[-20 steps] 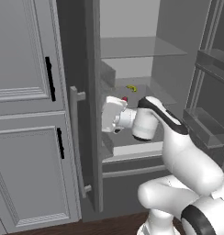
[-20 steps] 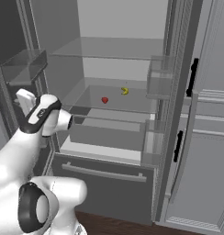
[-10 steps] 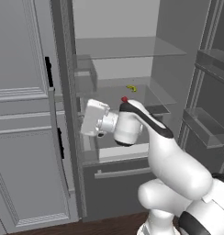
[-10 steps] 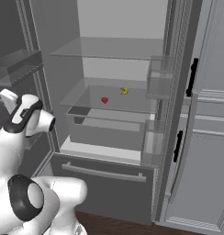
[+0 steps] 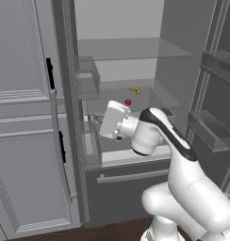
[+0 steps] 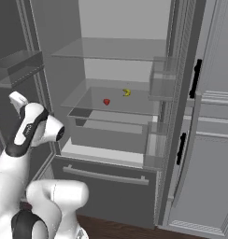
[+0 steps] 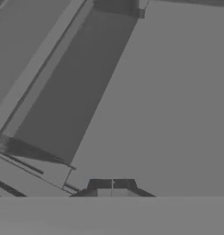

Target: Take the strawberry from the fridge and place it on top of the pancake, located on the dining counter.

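The tall dark grey French-door fridge (image 5: pixel 183 56) stands with both doors swung wide, showing its pale grey interior and clear glass shelves. The tool (image 7: pixel 112 185) is clenched with nothing between its tips; in the hand view the two dark finger tips sit pressed together, facing a plain grey surface and a slanted glass edge.

In the left base view the white hand sits low inside the fridge opening, toward the left side, in front of the pale lower bin. The tiny red rounded strawberry (image 5: pixel 128 101) lies beyond the tool and a little higher, on the middle glass shelf (image 6: pixel 139 106), apart from the hand and not touched by it. A small yellow curved item (image 5: pixel 135 90) rests farther back on the same shelf, near the strawberry but not against it. In the right base view the strawberry (image 6: pixel 106 101) shows left of the yellow item (image 6: pixel 127 92), which is farther back on the shelf.

Below the tool runs the dark bottom drawer (image 6: pixel 106 186) with its long horizontal bar handle. Light grey panelled cabinets with black handles (image 5: pixel 22 141) flank the fridge just past the open left door.
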### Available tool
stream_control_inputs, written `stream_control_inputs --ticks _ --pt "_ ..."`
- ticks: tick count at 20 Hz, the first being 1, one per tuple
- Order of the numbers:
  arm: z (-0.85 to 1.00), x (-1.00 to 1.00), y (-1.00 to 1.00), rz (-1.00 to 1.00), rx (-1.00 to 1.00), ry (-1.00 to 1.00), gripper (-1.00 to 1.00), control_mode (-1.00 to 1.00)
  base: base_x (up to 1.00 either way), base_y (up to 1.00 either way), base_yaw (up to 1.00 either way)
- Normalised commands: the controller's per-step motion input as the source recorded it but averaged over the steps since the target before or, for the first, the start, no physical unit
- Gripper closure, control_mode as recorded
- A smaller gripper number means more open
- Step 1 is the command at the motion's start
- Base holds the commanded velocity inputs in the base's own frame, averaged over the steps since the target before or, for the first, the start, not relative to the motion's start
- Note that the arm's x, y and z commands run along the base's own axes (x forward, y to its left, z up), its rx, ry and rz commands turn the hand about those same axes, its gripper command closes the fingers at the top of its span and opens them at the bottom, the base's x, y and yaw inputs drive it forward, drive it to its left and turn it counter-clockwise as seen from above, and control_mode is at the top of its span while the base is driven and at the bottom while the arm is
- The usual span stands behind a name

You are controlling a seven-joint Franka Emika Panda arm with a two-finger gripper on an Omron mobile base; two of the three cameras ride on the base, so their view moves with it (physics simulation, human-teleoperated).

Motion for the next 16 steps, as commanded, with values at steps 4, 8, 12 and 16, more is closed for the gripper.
stream_control_inputs --ticks 4,8,12,16 --pt "0.45 -0.31 -0.66 -0.13 -0.17 0.0 1.0 -1.0 0.0 0.0 0.0" --pt "0.26 -0.13 -0.59 -0.15 -0.27 0.01 1.0 -1.0 0.0 0.0 0.0" --pt "0.24 -0.06 -0.6 -0.19 -0.35 0.07 1.0 -1.0 0.0 0.0 0.0" --pt "0.21 0.0 -0.49 -0.25 -0.44 0.15 -1.0 -1.0 0.0 0.0 0.0"
